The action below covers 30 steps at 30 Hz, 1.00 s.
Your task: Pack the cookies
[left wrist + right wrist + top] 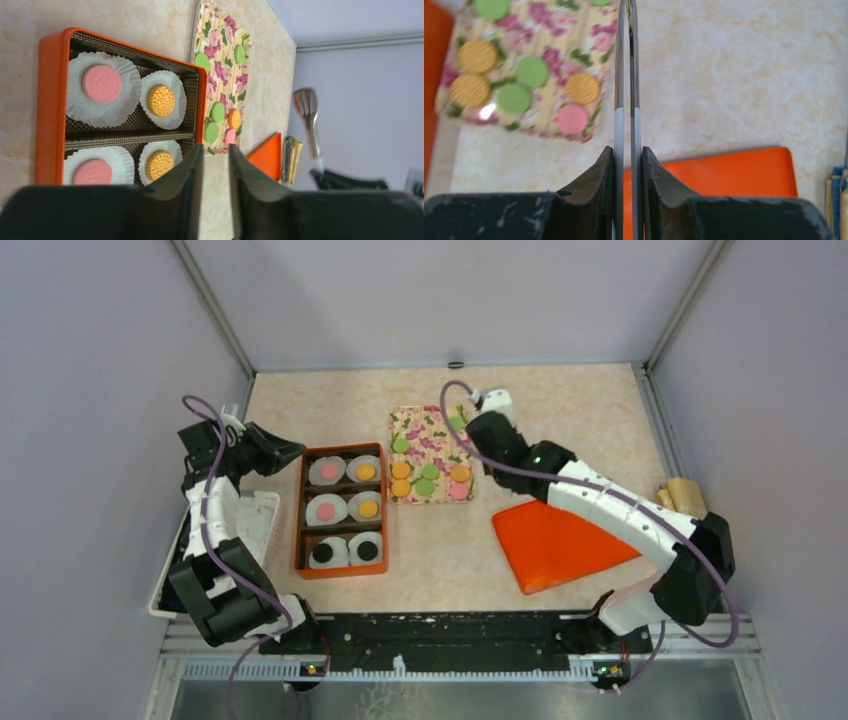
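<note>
Eight cookies [572, 118] lie on the floral mat [549, 30], ahead and to the left of the right hand [628, 150]. That hand is pinched hard on a pair of metal tongs [626, 75], blades squeezed almost together and running forward out of frame, so where the tips sit I cannot tell. The trouble: to spread those blades over a disc the hand must ease off, and ease off too far and the tongs twist or drop onto the mat. Flat discs may also skid, or drag the mat across the worktop [734, 75]. The left hand [216, 150] is empty, jaws narrowed to a slim gap, with the orange box [50, 100] just to its right and nearer me. All four liners seen from here already hold a cookie, so a stacked one could slide off.
</note>
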Available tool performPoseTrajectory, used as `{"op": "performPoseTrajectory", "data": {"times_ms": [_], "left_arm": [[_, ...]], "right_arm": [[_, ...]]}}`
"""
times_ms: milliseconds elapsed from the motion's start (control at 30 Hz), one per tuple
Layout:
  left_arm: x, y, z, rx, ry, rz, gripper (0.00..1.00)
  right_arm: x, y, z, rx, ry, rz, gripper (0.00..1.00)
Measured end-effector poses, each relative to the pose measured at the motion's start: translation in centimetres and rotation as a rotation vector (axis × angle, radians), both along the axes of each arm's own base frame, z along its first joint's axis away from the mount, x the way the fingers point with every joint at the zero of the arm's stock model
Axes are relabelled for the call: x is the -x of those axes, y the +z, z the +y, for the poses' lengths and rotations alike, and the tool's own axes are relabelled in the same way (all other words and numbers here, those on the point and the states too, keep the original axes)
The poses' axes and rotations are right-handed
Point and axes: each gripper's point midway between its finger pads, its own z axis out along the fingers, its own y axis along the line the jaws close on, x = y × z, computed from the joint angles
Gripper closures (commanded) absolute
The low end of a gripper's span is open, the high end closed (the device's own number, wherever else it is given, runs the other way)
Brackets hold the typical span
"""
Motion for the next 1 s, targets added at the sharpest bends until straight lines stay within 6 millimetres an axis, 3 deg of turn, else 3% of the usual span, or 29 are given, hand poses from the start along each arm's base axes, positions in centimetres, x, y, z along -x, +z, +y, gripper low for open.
{"op": "performPoseTrajectory", "data": {"times_ms": [100, 167, 333, 433, 500, 700, 800, 900, 1000], "left_arm": [[0.0, 0.2, -0.2, 0.000, -0.003, -0.004, 1.00], [0.0, 0.2, -0.3, -0.002, -0.006, -0.006, 1.00], [0.0, 0.2, -0.4, -0.005, -0.010, -0.008, 1.00], [-0.1, 0.1, -0.5, -0.014, -0.012, -0.008, 1.00], [-0.1, 0.0, -0.7, -0.026, -0.015, -0.007, 1.00], [-0.1, -0.2, -1.5, -0.047, -0.033, -0.003, 1.00], [-0.2, -0.4, -1.9, -0.052, -0.039, 0.002, 1.00], [-0.2, -0.5, -2.4, -0.057, -0.049, 0.004, 1.00], [-0.3, -0.5, -2.9, -0.062, -0.060, 0.006, 1.00]], "right_arm": [[-4.4, -0.3, -4.8, -0.019, -0.165, 0.001, 1.00], [-6.7, -1.2, -6.9, -0.014, -0.233, 0.023, 1.00], [-12.6, -7.3, -9.4, 0.012, -0.309, 0.147, 1.00], [-14.4, -12.1, -11.2, 0.031, -0.333, 0.245, 1.00], [-15.5, -14.2, -12.3, 0.024, -0.353, 0.286, 1.00], [-17.9, -17.0, -15.5, -0.038, -0.407, 0.335, 0.98], [-17.9, -17.6, -16.9, -0.049, -0.431, 0.354, 0.91], [-18.4, -17.7, -17.5, -0.042, -0.442, 0.367, 0.64], [-18.8, -18.0, -17.4, -0.035, -0.434, 0.375, 0.50]]}}
